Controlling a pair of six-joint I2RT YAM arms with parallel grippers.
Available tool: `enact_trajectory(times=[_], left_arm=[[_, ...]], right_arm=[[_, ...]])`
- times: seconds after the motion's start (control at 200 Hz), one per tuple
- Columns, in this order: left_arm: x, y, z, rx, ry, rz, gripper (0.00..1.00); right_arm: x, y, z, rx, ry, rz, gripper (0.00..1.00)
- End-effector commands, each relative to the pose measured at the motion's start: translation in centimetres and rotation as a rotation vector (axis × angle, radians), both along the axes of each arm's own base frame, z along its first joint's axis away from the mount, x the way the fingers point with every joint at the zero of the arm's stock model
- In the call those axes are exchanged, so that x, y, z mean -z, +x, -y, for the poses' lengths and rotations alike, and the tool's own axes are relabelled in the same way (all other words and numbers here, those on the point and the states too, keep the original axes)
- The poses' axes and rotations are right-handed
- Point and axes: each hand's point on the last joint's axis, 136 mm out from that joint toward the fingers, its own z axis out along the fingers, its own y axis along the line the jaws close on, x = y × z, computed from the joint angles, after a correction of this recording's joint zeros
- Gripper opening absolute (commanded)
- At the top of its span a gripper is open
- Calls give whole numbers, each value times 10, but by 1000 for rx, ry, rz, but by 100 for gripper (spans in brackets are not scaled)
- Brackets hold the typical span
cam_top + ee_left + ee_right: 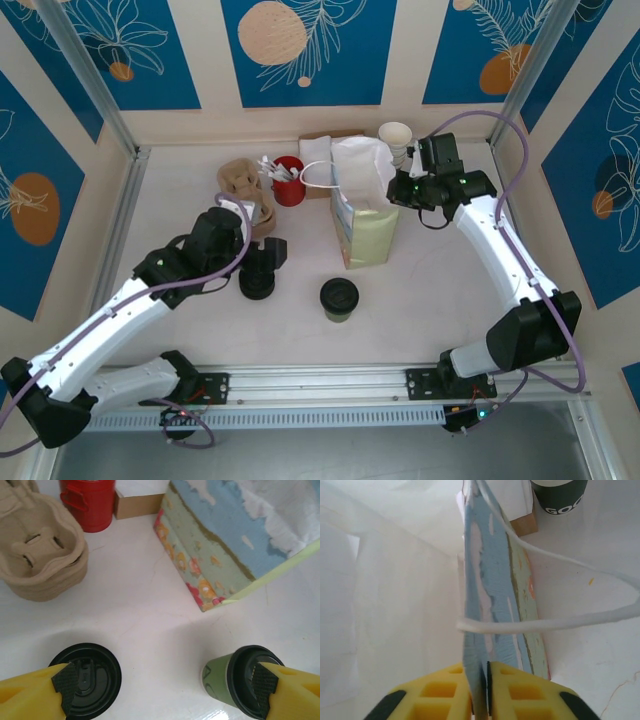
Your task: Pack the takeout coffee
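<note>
The takeout coffee is a small olive-green cup with a black lid, standing on the table in front of the paper bag. In the left wrist view the coffee shows at the lower right, by my right-hand fingertip. My left gripper is open, spanning bare table between the coffee and a stack of black lids. From above, the left gripper hovers over those lids. My right gripper is shut on the blue outer wall of the bag, at the bag's top rim.
Pulp cup carriers and a red mug stand behind my left arm. A brown box and a stack of white cups sit behind the bag. The bag's white handle loops across the right wrist view.
</note>
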Motion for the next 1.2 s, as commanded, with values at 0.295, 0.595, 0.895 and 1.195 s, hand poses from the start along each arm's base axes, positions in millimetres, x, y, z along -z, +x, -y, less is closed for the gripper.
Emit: enact_trajectory(times=[0.295, 0.595, 0.895, 1.195], left_arm=[[16, -20, 68, 265, -30, -79, 100], [44, -54, 125, 468, 242, -68, 100], [74, -72, 153, 506, 375, -115, 100], [93, -67, 160, 439, 424, -169, 100]], right_arm=[[-36, -13, 10, 25, 24, 19, 49], [-67, -27, 22, 33, 37, 59, 54], [-72, -39, 37, 57, 47, 73, 56], [-69, -44, 40, 65, 87, 66, 56]])
